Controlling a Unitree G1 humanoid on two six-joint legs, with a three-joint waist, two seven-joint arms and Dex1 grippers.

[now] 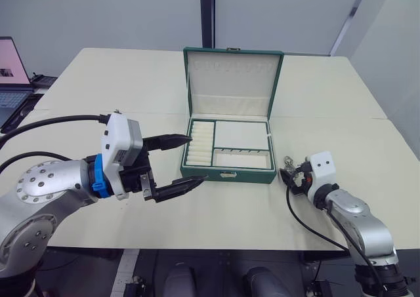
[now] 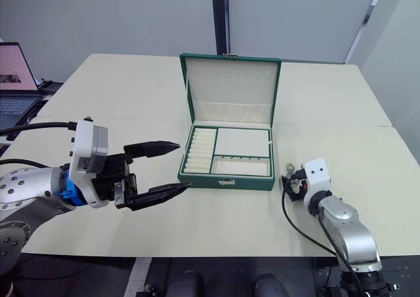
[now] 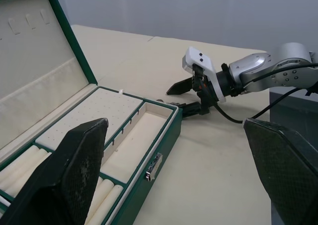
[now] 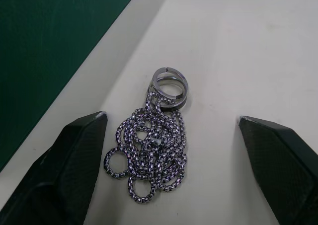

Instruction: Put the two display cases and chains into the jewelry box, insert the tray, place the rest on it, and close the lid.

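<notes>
Black-fingered, the left gripper (image 1: 181, 161) hangs spread wide and empty just left of the green jewelry box (image 1: 230, 126), lid up at mid-desk. Just right of the box lies the steel chain (image 4: 151, 154), bunched on the desk (image 1: 98, 80) between the right gripper (image 4: 174, 150)'s parted fingers. Judged limp, light and slippery, it is best pinched across the densest clump; the box wall stands close beside.

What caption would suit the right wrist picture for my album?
Open right gripper poised over a coiled silver chain on the table, beside the green jewelry box.
</notes>
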